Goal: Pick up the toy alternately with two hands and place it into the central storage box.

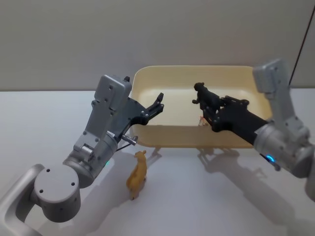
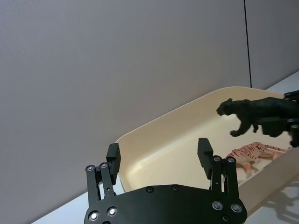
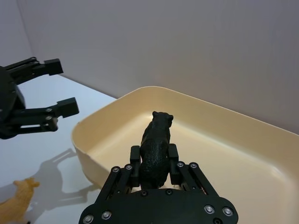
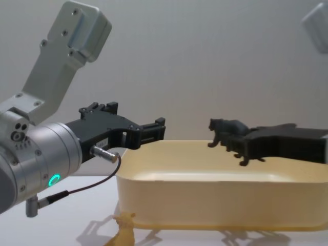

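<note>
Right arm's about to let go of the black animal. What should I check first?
1. Grip: right gripper shut on the black toy: ok.
2. Position: black toy hangs above the storage box's interior, higher than its rim: ok.
3. Landing spot: striped toy lies in the box close beneath; overlap: cannot tell.
4. Clearance: left gripper open, empty, beside the box's left end, apart from the toy: ok.
5. Next pick: yellow toy stands on the table before the box, left-arm side: ok.
</note>
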`<state>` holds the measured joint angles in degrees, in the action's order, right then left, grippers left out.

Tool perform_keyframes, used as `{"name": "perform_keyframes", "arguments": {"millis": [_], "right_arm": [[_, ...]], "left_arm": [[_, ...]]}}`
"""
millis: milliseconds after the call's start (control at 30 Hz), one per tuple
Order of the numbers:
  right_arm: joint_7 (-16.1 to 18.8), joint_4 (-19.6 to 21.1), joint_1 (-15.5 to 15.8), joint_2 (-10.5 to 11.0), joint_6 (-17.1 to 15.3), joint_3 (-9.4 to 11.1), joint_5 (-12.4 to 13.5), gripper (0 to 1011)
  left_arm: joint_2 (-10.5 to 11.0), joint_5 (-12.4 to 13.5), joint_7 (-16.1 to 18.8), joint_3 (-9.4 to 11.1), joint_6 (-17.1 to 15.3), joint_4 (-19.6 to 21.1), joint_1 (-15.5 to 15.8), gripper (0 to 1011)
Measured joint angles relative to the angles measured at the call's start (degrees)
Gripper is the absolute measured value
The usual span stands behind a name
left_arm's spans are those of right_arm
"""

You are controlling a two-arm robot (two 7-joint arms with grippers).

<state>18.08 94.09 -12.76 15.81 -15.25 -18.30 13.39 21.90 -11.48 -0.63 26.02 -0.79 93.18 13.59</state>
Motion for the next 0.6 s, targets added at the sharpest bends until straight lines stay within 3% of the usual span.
{"name": "perform_keyframes", "arguments": {"millis": [233,600], "right_arm": [[-1.39,-5.08,-3.39,-3.08,0.16,-1.14,-2.27,352],[-2.54,-9.23,-6.16,-5.6,0.33,-2.11,-4.11,718]], "left_arm": [[0.0,0.0,0.0,0.0,0.0,0.0,0.0,1001],[0.0,0.0,0.0,0.0,0.0,0.0,0.0,1001]]}}
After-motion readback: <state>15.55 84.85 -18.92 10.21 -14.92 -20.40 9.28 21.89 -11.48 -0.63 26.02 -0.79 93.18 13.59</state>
